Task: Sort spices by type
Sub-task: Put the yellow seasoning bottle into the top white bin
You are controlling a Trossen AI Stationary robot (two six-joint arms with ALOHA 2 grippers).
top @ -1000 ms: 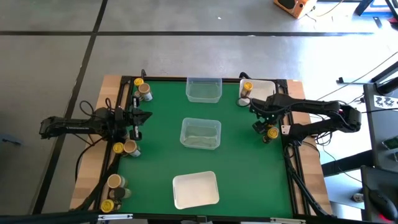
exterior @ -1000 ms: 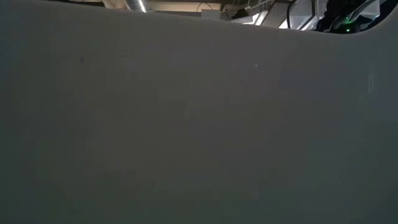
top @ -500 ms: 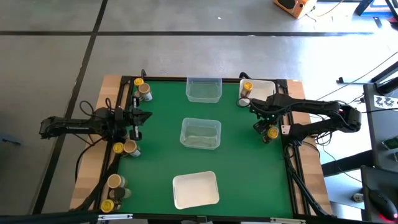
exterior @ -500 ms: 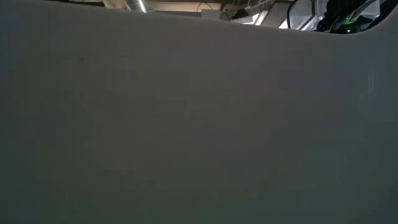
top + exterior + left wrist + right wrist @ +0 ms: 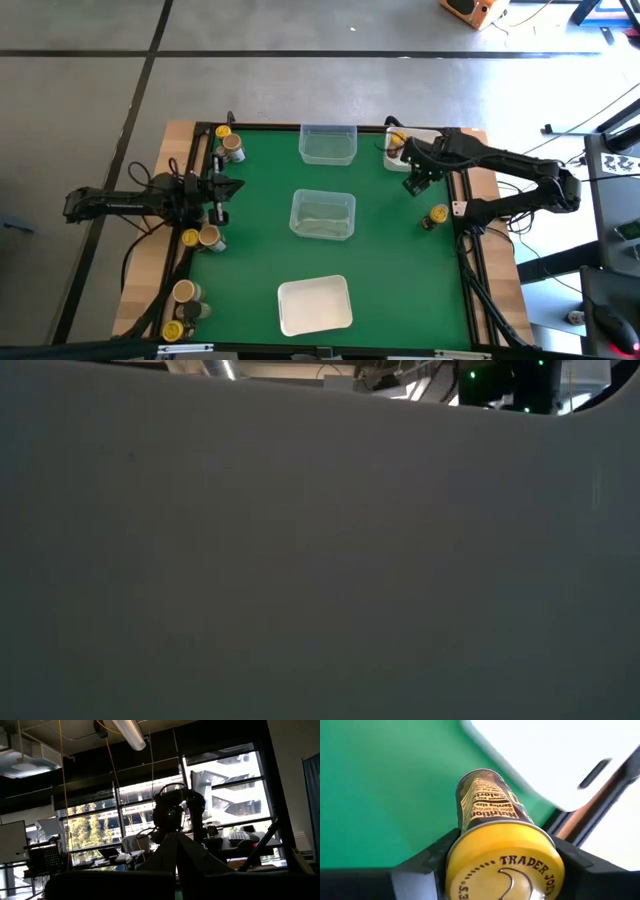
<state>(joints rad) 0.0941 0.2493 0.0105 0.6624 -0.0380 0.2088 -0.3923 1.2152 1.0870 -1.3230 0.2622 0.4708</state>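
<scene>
Over the table's 1 o'clock sector, right gripper (image 5: 413, 180): jaws closed on a yellow-lidded spice jar (image 5: 505, 852), lid toward the wrist camera, body pointing forward over the green mat (image 5: 260, 250).
Right gripper's surroundings: just beside the white tray (image 5: 425, 137) at the far right corner, where another yellow-topped jar (image 5: 397, 138) stands.
Lone jar (image 5: 437, 214): yellow lid, at 3 o'clock by the table's right edge, apart from the right gripper.
Left gripper (image 5: 232, 186): at 9 o'clock over the mat's left edge, jaws fully closed, nothing visibly held.
Left-side jars: a pair (image 5: 229, 145) at 10 o'clock, a pair (image 5: 202, 237) at 8 o'clock, a cluster (image 5: 184, 300) at 7 o'clock.
Trays on the mat: clear tray (image 5: 327, 143) at 12 o'clock, clear tray (image 5: 322, 214) at centre, white tray (image 5: 314, 304) at 6 o'clock.
Low view: blocked by a grey surface.
</scene>
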